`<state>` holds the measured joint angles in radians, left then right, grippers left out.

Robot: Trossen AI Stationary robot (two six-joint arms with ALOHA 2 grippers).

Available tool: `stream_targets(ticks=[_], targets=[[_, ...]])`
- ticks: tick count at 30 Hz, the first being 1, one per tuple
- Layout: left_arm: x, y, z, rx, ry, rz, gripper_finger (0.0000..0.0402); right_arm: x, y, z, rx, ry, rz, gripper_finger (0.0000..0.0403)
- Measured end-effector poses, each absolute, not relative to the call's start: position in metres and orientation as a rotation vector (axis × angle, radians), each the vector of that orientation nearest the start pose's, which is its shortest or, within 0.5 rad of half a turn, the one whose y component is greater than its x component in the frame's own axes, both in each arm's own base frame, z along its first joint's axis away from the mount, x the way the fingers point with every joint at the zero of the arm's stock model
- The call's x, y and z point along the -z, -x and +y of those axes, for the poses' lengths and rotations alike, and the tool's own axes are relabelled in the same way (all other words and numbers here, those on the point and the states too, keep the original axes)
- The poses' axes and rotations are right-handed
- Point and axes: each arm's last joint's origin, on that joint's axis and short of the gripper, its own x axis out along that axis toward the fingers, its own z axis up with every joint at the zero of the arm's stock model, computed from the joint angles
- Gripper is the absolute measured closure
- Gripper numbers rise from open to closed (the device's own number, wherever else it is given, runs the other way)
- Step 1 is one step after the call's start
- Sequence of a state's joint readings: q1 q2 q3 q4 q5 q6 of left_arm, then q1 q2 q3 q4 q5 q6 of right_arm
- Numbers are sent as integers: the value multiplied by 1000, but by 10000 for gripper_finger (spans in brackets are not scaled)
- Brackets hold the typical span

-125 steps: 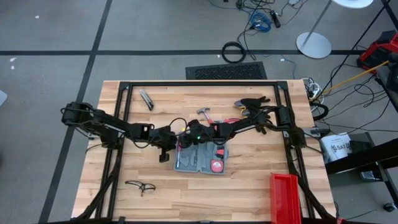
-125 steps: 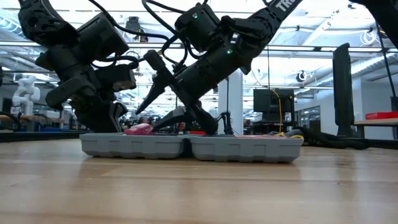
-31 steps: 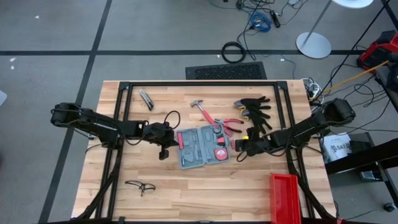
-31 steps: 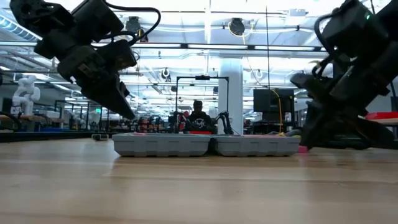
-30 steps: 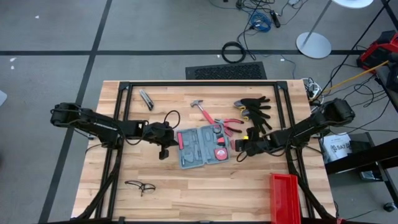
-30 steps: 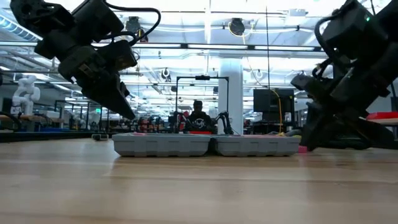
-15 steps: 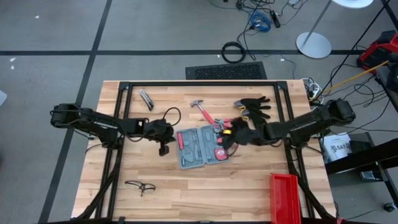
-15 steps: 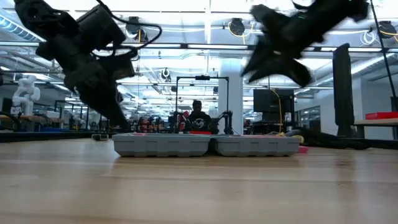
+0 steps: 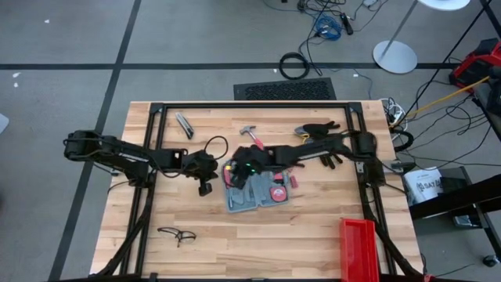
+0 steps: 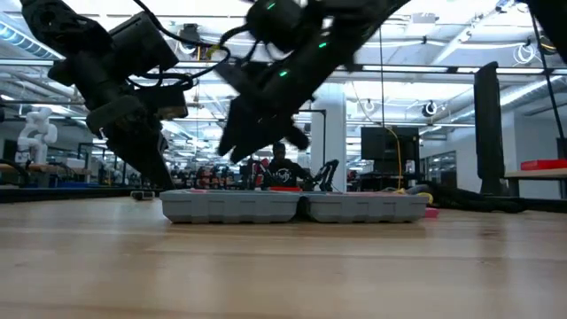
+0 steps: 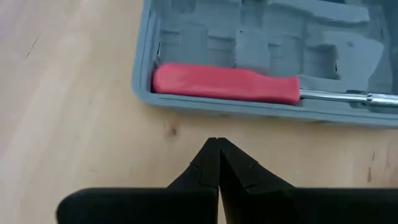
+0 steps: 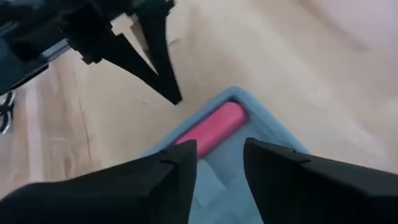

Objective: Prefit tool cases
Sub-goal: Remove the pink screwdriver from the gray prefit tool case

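The right gripper (image 12: 217, 155) hangs over the left part of the open tool case (image 9: 257, 192), its two dark fingers (image 12: 163, 168) parted with a clear gap between them and nothing held; below that gap lies the red handle of a screwdriver (image 12: 211, 129) seated in the case's grey tray. The right arm reaches in from the table's right side across the case, a green light showing on it in the high view.

The left gripper (image 11: 217, 163) sits just left of the case, above the wooden table (image 9: 196, 251), its fingertips pressed together to a point and holding nothing. From its wrist camera the screwdriver (image 11: 227, 83) lies along the case's near wall (image 11: 140, 68), the metal shaft running on past the handle, and the moulded pockets behind it look unfilled.

The case lies flat and opened out near the table's middle, with red-handled items in its tray. Just beyond it on the far side lie a hammer (image 9: 252, 135) and black gloves (image 9: 317, 129). A red bin (image 9: 360, 249) stands at the near right corner, glasses (image 9: 177, 233) near left.

No readable writing shows on the case or tools.
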<state>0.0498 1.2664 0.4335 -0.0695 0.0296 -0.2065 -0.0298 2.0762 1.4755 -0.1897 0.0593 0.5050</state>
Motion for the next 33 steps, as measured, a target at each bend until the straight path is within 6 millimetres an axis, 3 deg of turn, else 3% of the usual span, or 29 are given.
stream_targets(ticks=[4, 11, 18, 26, 33], targets=[[-129, -208, 9, -122, 251, 931, 401, -166, -466, -23, 276, -466, 825, 257], [-115, -212, 9, -101, 261, 900, 402, -156, -470, -28, 257, -521, 855, 233], [-114, -218, 9, -91, 258, 858, 402, -149, -474, -33, 262, -542, 839, 233], [-114, -219, 9, -87, 257, 843, 402, -121, -486, -37, 130, -671, 811, 233], [-114, -219, 9, -87, 259, 838, 402, -121, -489, -40, 53, -716, 784, 233]])
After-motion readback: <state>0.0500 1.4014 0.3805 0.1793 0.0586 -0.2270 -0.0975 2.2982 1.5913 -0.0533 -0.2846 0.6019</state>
